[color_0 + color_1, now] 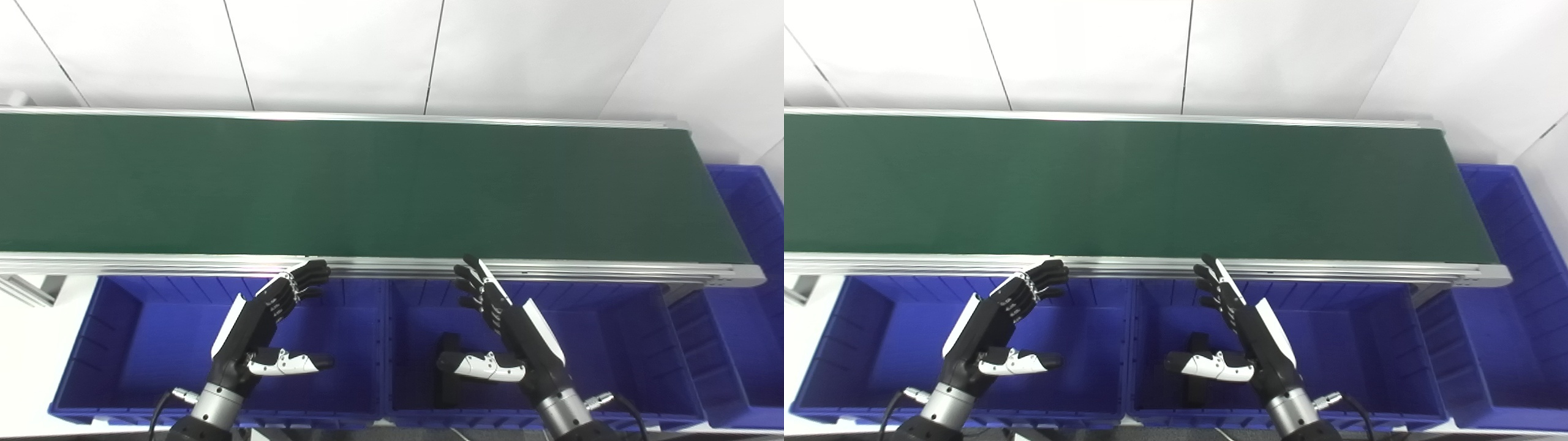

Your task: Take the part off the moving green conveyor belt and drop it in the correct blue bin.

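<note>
Black-and-white left hand (260,327) and right hand (508,331) hover spread and empty over the blue bins (141,343), below the green conveyor belt (367,184) and white wall panels (337,55). One dark part (450,349) lies in the middle bin (612,343), just beside the right thumb.

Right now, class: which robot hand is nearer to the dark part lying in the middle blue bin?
Right. The right robot hand hovers directly above the dark part, its thumb across it. The left robot hand is open over the neighbouring left bin.
</note>
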